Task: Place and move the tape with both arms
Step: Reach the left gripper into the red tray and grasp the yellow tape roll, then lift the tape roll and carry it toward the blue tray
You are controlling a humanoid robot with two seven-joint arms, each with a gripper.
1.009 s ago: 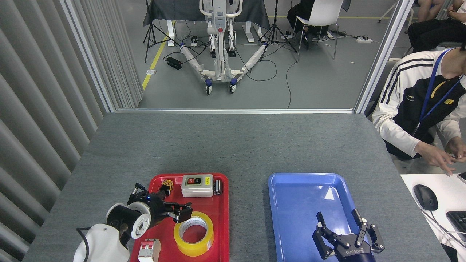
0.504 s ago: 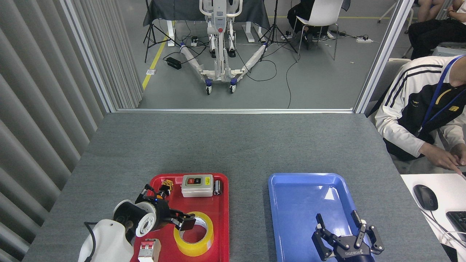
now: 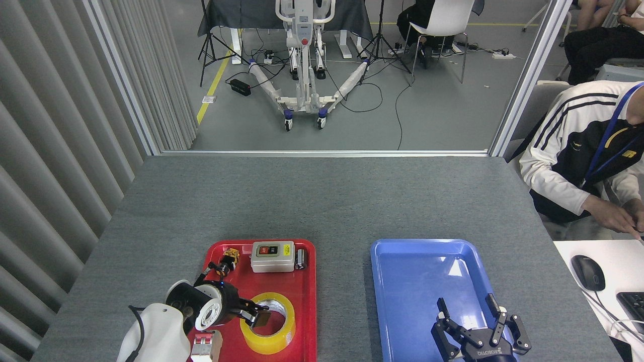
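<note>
The tape (image 3: 268, 323) lies flat at the near right of the red tray (image 3: 307, 281) on the grey tabletop (image 3: 322, 201). The left hand (image 3: 257, 317) reaches in from the tape's left, its dark fingers (image 3: 261, 319) over the roll's left rim and into the core opening; whether they are closed on the roll, I cannot tell. Beyond this hand sit a white switch box (image 3: 272, 256), a small yellow part (image 3: 231, 254) and a small dark cylinder (image 3: 301, 259); just below it, at the tray's near edge, is a white breaker (image 3: 205, 345). The right hand (image 3: 478, 322) hovers over the near end of the blue tray (image 3: 412, 271), fingers spread apart, holding nothing, well to the right of the tape. A person (image 3: 578, 151) sits further right.
</note>
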